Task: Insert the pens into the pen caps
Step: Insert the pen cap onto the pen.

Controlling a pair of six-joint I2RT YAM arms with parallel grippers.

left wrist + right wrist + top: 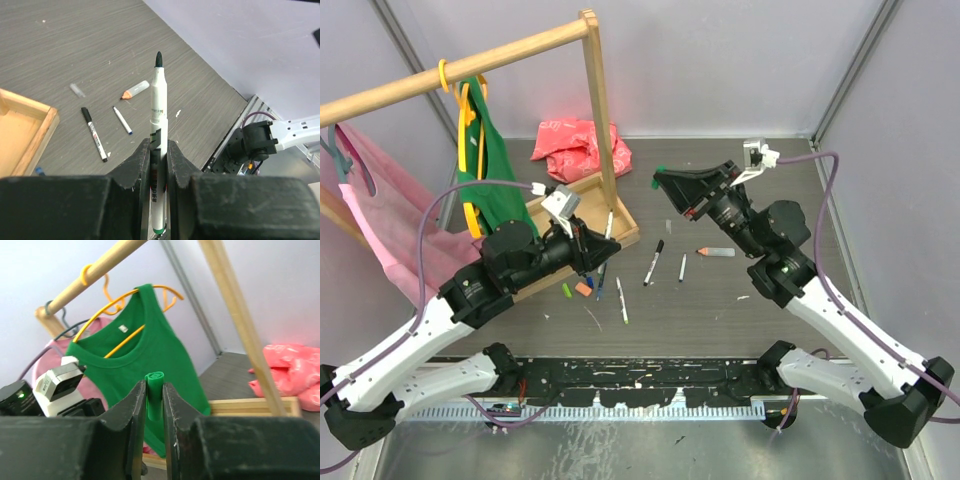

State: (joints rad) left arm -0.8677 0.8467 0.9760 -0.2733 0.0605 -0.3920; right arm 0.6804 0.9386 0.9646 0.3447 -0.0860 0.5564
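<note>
The top external camera is looking down from above and behind the arm bases (500, 365), covering the whole table (720, 300). The left wrist camera is looking low across it, sharing the loose pens (94, 134) with that view. The right wrist camera is facing the nearby wooden rack (238, 315) and green top (160, 355), likewise shared.

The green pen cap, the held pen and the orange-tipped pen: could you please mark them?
green pen cap (154, 395), right wrist view, its side.
held pen (159, 106), left wrist view, mid barrel.
orange-tipped pen (137, 89), left wrist view, barrel.

matt wood-grain table (720, 310), bare wooden rack (601, 110), cloth vest (155, 350), smooth plastic pen (159, 100) and pen cap (154, 390)
</note>
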